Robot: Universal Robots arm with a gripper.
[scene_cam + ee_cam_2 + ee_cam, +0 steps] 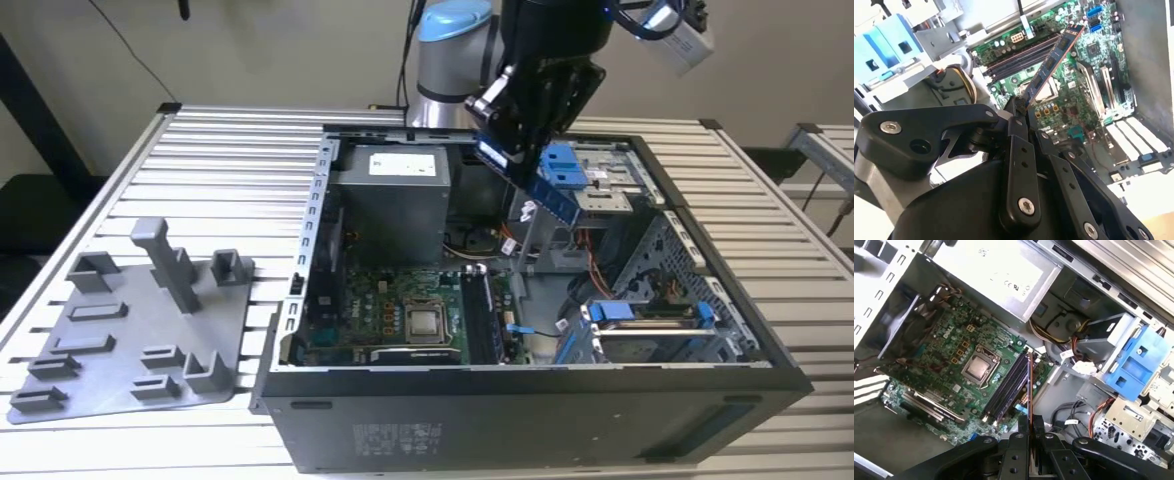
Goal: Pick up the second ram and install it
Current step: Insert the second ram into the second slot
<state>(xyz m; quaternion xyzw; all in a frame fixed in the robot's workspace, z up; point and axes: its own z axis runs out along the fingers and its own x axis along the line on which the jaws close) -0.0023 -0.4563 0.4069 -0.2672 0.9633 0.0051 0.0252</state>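
In the exterior view an open computer case [534, 410] sits on a slatted metal table [227, 140], a grey fixture plate [134, 340] at its nine o'clock. Inside, a grey power supply [387, 195] stands at twelve o'clock from the processor [427, 322] on the green motherboard [380, 300], blue drive clips [638, 312] at three.

Silver ribbed aluminium-slat table [227, 150], evenly lit, back edge near plain beige wall [267, 50]. Second, similar slatted table [830, 150] near its back corner, on the exterior view's right.
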